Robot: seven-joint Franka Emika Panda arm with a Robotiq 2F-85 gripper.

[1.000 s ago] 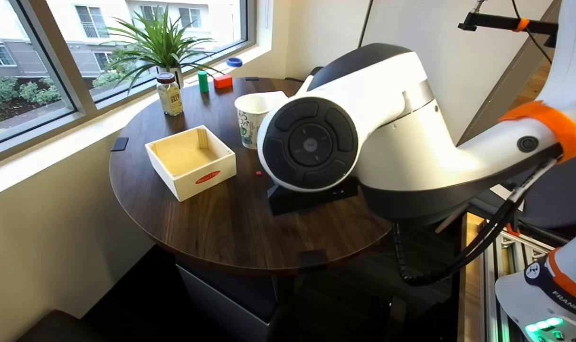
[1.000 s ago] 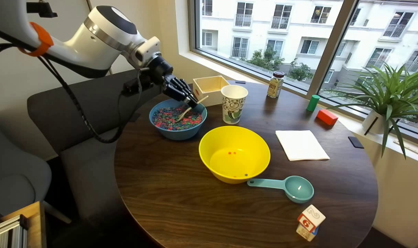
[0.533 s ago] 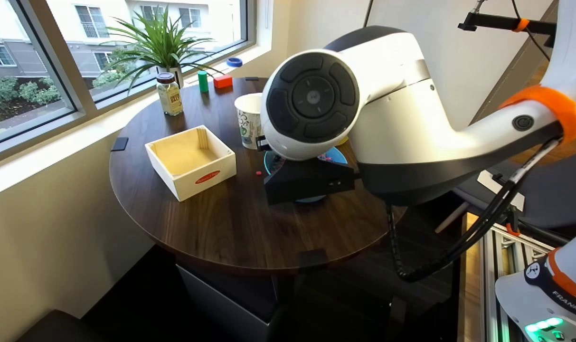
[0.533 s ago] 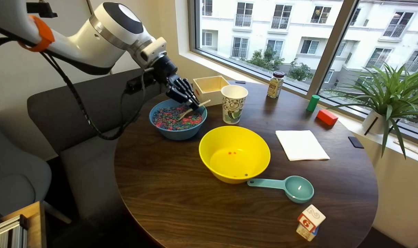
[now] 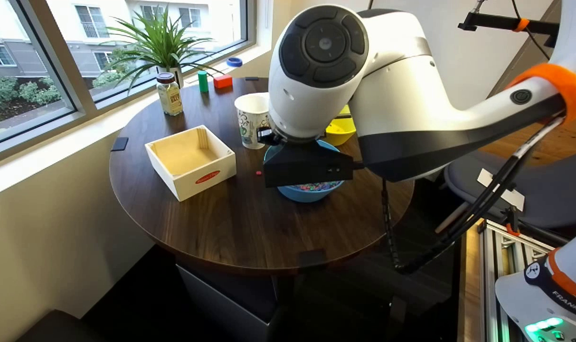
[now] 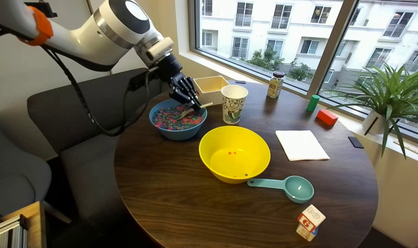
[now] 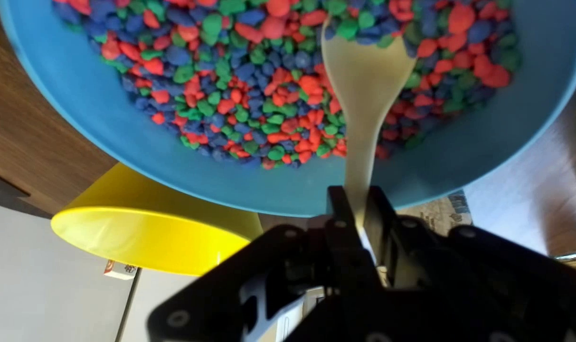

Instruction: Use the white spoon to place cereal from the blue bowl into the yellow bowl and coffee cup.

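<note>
Shifted slightly toward the coffee cup since a second ago, tilting the white spoon closer to level. Reaching over the blue bowl with the arm slanting down. Pinching the handle in the end effector, narrowed around it, with the spoon's tip in the cereal.

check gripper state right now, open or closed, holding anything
Gripper: closed, holding the white spoon by its handle.
</note>
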